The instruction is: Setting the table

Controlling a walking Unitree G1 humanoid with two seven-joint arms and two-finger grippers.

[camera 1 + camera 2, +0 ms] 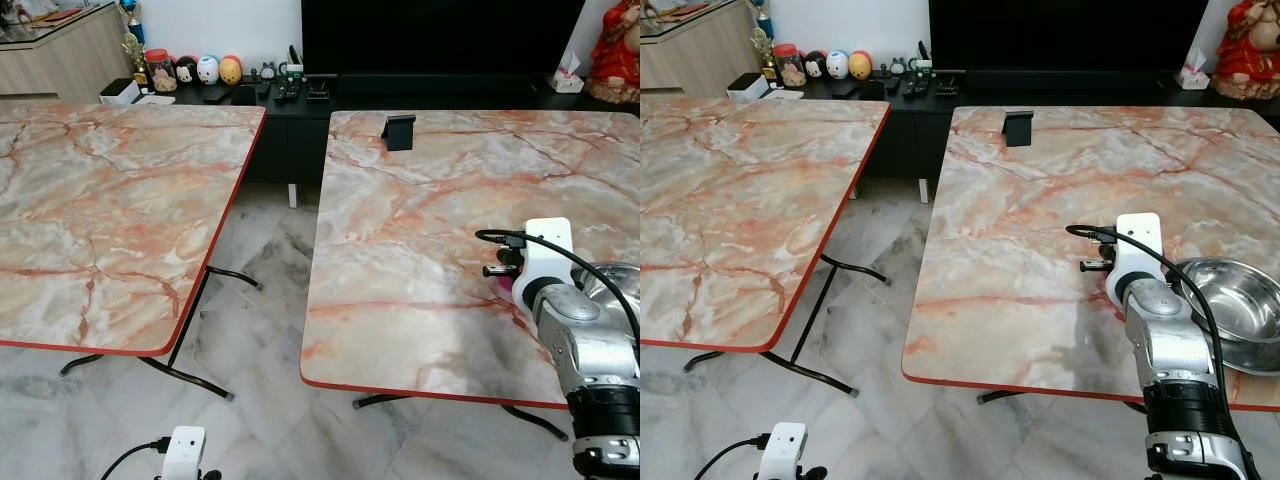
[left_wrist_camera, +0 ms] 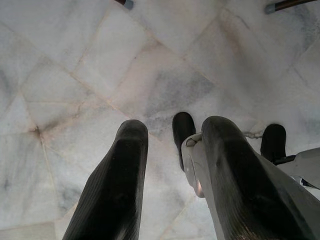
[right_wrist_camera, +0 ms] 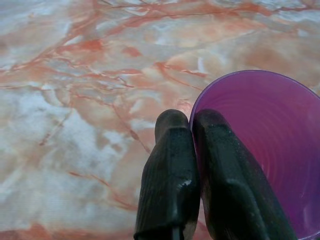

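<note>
Purple cup (image 3: 260, 150), pinched at its rim by the right gripper (image 3: 192, 150) jaws, could tip over the desk (image 1: 420, 200).

Two marble-pattern folding tables, red-edged, on black metal legs: left table (image 1: 110, 210), right table (image 1: 420, 260), a gap between them. Grey-white marble tile floor (image 1: 260, 330). Low black TV console (image 1: 300, 100) along the far white wall (image 1: 230, 25), big dark TV screen (image 1: 440, 35) above it. Wooden cabinet (image 1: 60, 55) at the far left.
</note>
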